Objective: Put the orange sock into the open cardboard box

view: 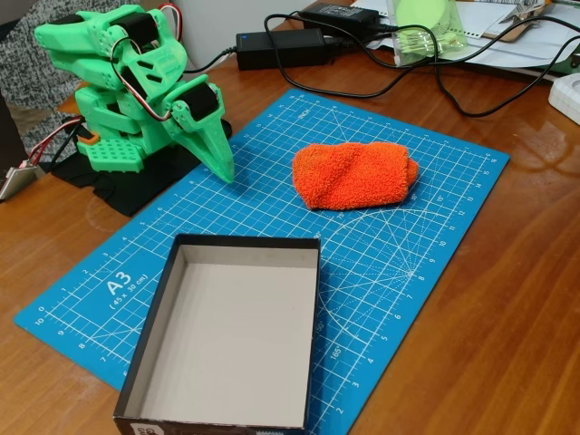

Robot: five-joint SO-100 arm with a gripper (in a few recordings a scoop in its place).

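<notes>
The orange sock (355, 175) lies as a fuzzy oblong lump on the far middle of a blue cutting mat (426, 263). The open cardboard box (161, 293), dark outside and pale grey inside, sits on the mat's near left part with nothing in it. My green arm is folded at the far left, and its gripper (225, 169) points down with its tip touching the mat, well left of the sock. Its fingers look pressed together with nothing held.
The mat lies on a brown wooden table (507, 344). Black power adapters (283, 48) and looping cables (453, 86) run along the back, beside a green translucent container (429, 27) and papers. A white object (566, 95) sits at the right edge.
</notes>
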